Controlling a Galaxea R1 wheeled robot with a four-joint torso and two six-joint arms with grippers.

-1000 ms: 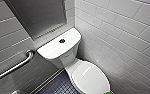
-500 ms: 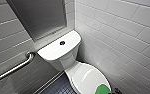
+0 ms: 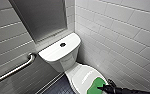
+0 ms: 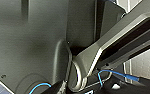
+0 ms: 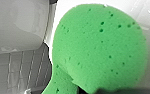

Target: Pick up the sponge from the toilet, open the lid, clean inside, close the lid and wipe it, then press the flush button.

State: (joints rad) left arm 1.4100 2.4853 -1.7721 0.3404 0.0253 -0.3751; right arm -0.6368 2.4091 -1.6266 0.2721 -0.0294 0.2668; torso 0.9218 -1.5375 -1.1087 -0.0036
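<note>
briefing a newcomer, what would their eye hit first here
The bright green sponge stands out, on the closed white lid low in the head view, the right gripper at it. Next come the dark flush button in the white tank top and the grab bar on the left wall.

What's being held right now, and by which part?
The right claw appears to grip the sponge by its narrow end nearest the arm. The wide lobe sits over the closed lid.

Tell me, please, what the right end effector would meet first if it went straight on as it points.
Most likely the white glossy lid, beyond the sponge it already holds: the right end effector points straight at it, though depth is unclear.
</note>
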